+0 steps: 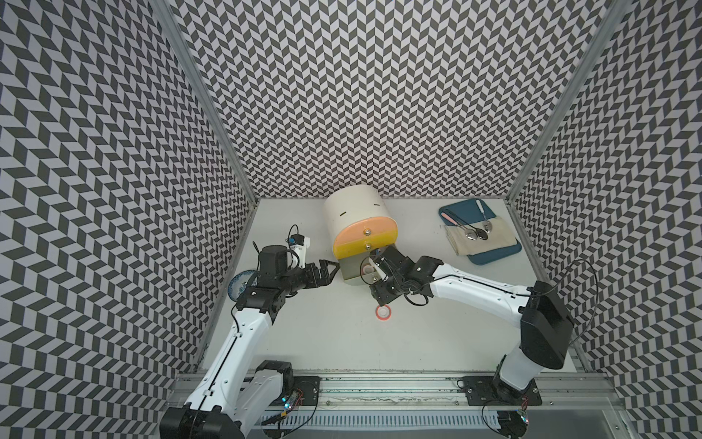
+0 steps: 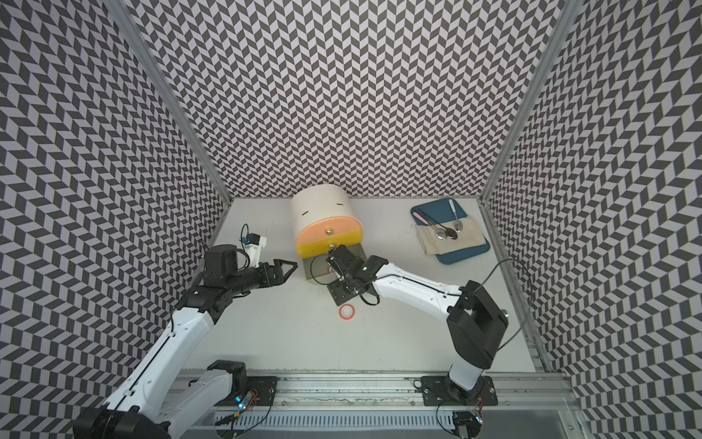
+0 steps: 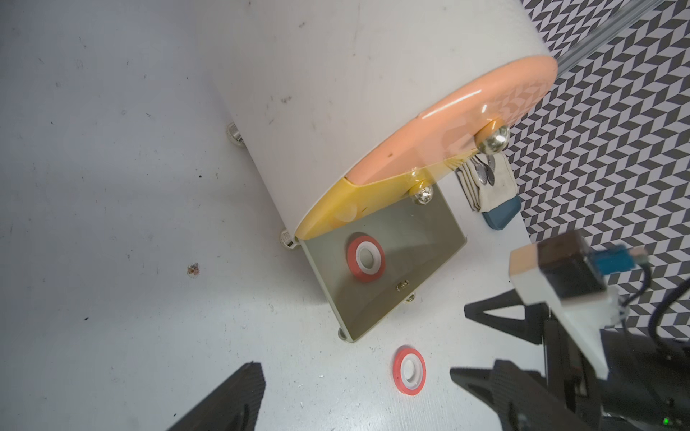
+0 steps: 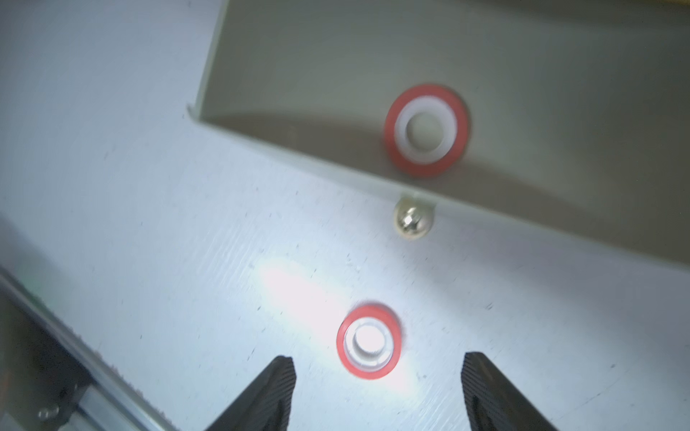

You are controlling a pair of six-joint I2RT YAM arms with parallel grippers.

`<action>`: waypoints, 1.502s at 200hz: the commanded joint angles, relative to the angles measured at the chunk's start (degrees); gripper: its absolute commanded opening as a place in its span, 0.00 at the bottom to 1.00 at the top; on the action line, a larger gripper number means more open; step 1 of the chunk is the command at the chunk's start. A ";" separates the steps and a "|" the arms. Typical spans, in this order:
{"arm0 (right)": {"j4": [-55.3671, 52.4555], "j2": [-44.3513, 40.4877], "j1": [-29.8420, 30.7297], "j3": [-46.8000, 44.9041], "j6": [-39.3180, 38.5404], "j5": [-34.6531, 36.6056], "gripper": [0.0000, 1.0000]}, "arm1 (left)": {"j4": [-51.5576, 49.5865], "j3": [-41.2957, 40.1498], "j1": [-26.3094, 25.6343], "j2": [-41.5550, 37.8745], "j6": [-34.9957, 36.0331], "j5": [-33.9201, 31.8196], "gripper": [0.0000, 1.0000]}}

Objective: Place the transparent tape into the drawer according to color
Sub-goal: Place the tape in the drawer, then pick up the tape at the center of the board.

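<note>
Where my right arm hides most of the pulled-out grey-green drawer in both top views, my wrist views look straight in: one red tape roll lies flat on its floor. A second red roll lies on the table just before the drawer's knob. My right gripper hangs above the drawer's front, fingers spread, empty; my left gripper, also spread and empty, hovers beside the cabinet. The right wrist view misses the shut peach drawer and yellow drawer.

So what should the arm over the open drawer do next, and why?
Probably lower the right fingers around the loose red roll on the table: they are open and empty, and its twin already lies in the open drawer.
</note>
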 commanded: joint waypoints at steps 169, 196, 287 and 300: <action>-5.94 12.37 7.22 4.09 -6.71 2.61 0.60 | -0.12 -2.18 3.84 -1.76 0.58 0.87 1.00; -5.94 13.38 7.22 4.50 -6.81 3.40 0.57 | 0.06 -2.52 3.93 -1.94 0.54 1.13 1.00; -6.55 16.36 7.22 6.06 -7.64 4.85 0.50 | 0.50 -2.86 4.11 -1.86 0.63 1.54 1.00; -6.66 16.73 7.13 6.11 -7.69 5.04 0.49 | 0.50 -2.84 4.11 -1.86 0.63 1.58 1.00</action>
